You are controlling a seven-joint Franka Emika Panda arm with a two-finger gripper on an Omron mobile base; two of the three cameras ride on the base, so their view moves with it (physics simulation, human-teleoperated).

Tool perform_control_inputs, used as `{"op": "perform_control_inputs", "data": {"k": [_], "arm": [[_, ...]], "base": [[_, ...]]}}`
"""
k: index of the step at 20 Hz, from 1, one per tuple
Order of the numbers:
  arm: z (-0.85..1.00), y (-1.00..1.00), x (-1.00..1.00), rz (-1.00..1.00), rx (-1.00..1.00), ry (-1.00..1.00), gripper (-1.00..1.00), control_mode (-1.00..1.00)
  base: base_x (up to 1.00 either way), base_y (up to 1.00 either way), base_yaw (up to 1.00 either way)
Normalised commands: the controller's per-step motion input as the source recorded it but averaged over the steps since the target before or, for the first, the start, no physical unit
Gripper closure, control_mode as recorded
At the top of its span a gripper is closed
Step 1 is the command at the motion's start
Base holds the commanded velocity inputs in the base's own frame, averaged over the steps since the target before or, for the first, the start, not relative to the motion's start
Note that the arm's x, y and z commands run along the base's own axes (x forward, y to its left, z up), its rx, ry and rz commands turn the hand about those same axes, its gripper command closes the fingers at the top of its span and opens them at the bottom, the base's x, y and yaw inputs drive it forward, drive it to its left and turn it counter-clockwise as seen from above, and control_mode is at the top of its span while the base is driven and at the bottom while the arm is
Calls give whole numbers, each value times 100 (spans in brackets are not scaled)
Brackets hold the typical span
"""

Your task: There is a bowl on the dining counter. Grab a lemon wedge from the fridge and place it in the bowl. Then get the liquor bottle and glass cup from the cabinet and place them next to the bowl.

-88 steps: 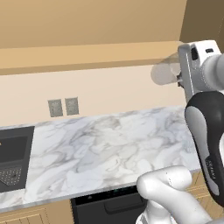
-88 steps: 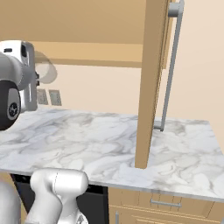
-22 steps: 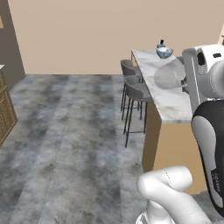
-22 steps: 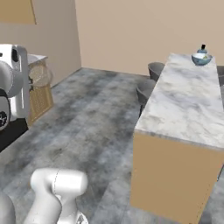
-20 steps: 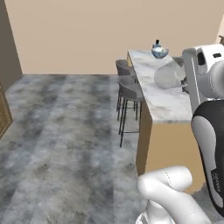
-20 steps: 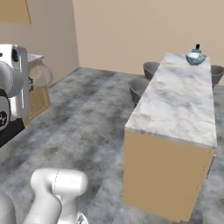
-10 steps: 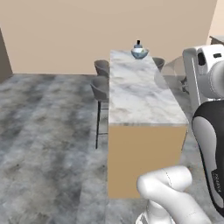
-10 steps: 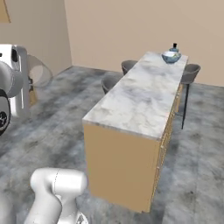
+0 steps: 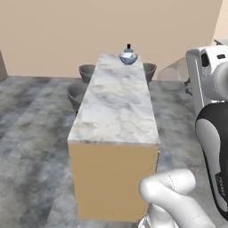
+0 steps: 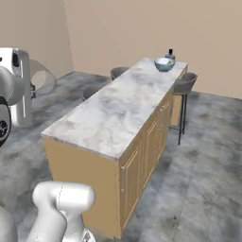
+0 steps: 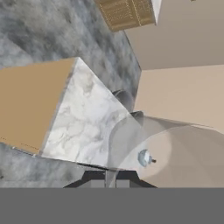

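A home kitchen: ahead of the gripper runs a long marble dining counter [image 9: 116,107] over light wood cabinet doors [image 10: 146,146], with grey bar stools [image 10: 183,85] tucked alongside and a bowl [image 10: 164,64] at its far end.

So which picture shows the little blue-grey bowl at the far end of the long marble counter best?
The right base view: the blue-grey bowl shows its rim and inside, by a dark bottle. The left base view shows the bowl smaller. The hand view shows it tiny, through the clear glass cup.
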Motion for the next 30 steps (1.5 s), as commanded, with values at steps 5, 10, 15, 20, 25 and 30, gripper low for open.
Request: {"op": "perform_control_inputs", "data": {"k": [5, 10, 15, 20, 25, 30], "arm": [[0, 0, 0, 0, 0, 0, 100, 100], [0, 0, 0, 0, 0, 0, 100, 100], [0, 0, 0, 0, 0, 0, 100, 100], [0, 0, 0, 0, 0, 0, 100, 100], [0, 0, 0, 0, 0, 0, 100, 100], [0, 0, 0, 0, 0, 0, 100, 100]], "base": [[56, -100, 18], [56, -100, 19], [72, -96, 22], [91, -81, 26], [90, -68, 36], [89, -66, 38]]}}
